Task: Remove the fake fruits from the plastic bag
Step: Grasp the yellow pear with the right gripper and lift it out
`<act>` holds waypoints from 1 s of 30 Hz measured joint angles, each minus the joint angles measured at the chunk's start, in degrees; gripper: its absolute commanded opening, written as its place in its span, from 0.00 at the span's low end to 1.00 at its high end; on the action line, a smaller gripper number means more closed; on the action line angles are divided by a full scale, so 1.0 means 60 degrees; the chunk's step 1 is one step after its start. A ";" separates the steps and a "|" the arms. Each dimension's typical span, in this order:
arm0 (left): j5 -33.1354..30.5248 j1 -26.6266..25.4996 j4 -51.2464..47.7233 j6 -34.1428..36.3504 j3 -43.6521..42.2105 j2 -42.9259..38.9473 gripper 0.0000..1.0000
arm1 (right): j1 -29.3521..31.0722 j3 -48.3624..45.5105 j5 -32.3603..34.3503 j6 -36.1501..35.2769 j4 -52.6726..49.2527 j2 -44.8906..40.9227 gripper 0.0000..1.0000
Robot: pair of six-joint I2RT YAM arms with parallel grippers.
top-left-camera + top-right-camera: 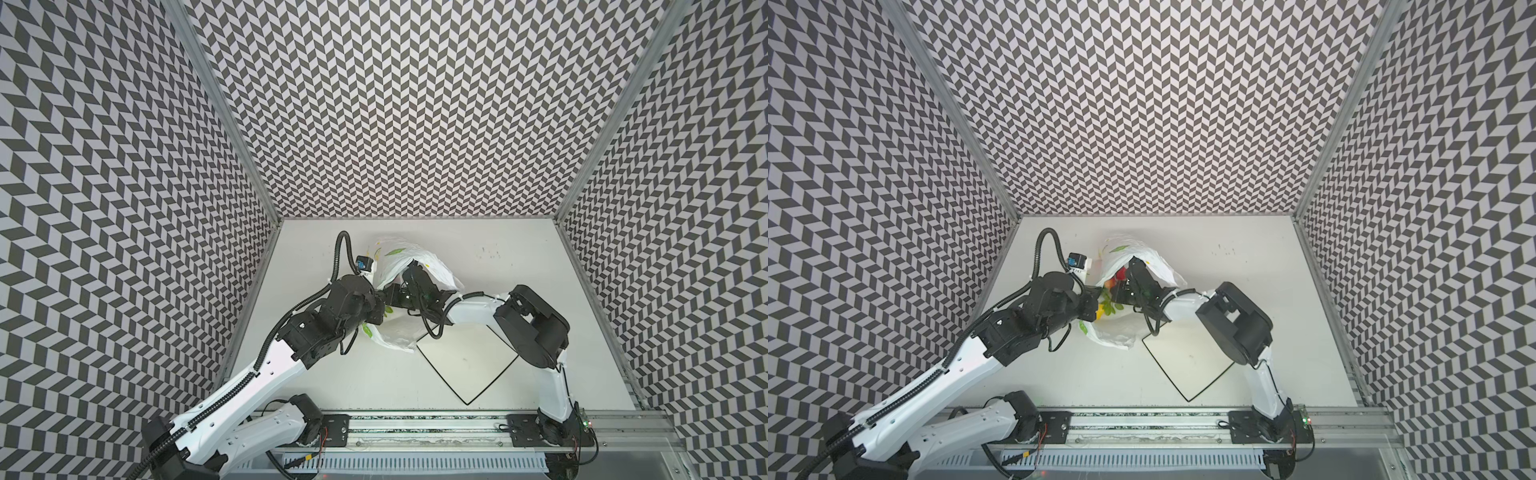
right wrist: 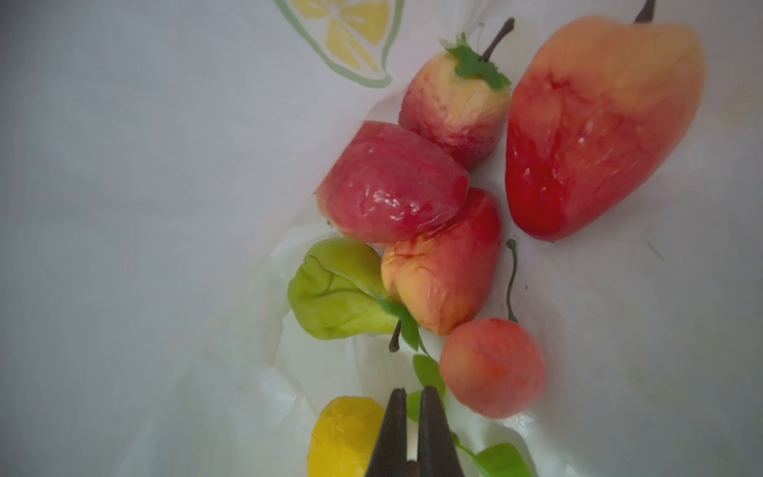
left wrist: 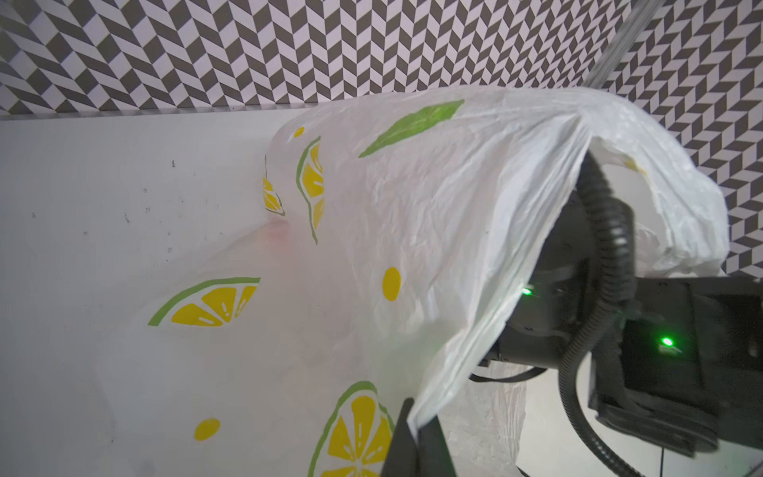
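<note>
The bag (image 3: 413,206) lies on the worktop (image 1: 519,270), its mouth turned toward the right arm. The left end effector (image 3: 415,425) is clamped on the bag's rim and holds the opening up like a tent. The right arm reaches in through that opening, so its fingertips are hidden in both top views and show only in its own wrist view.

All the fruits are inside the bag, heaped on its lower wall: a lemon (image 2: 342,433), a pear (image 2: 334,289), an apple (image 2: 603,124), strawberries (image 2: 392,181) and a cherry (image 2: 491,367). The plate (image 1: 442,374), just beside the bag, carries no fruit, so the task looks barely begun.

The step in hand is the first pick. The right fingers are drawn together next to the lemon, with what seems to be one of its green leaves nipped between the tips. The view is too close and soft to be sure.

If the leaf is caught, the next move calls for a slow, straight withdrawal through the mouth while the left grip keeps the rim high. A leaf is a thin hold and the lemon may slip off, or the film may drag along with the arm.
</note>
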 measured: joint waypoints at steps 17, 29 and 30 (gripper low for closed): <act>-0.0419 0.0339 0.0328 -0.0466 0.0820 0.0714 0.00 | 0.0029 -0.2867 -0.1989 -0.5005 0.1916 -0.3009 0.00; -0.0251 0.0459 0.0452 -0.0525 0.0637 0.0725 0.00 | 0.0317 -0.3781 -0.1169 -0.7475 0.1304 -0.6655 0.00; -0.0233 0.0459 0.0466 -0.0525 0.0594 0.0721 0.00 | 0.0321 -0.3840 -0.0998 -0.7512 0.1155 -0.6983 0.00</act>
